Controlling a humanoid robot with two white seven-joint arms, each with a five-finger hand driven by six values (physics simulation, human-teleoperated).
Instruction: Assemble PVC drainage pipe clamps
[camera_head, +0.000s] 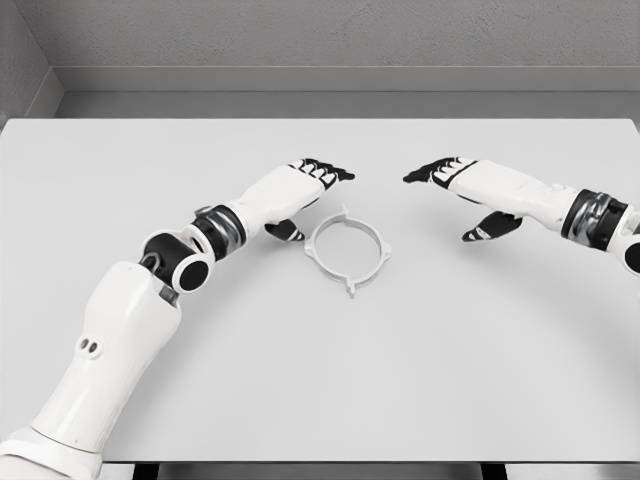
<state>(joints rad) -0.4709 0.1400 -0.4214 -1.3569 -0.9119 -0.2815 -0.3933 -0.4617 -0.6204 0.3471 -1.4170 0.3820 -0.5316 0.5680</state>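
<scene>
Two hands, one clamp ring.
Left hand (300, 190) and right hand (470, 190) hover flat, fingers spread, holding nothing; the single clamp ring (348, 247) lies on the worktop (320, 380) just beside the left.

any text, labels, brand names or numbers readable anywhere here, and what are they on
None: no readable text shows anywhere.
The white ring clamp is plain, with no marking visible.
The left hand, the right hand and both arms carry no labels.
The table and the wall behind are bare of signs.
</scene>
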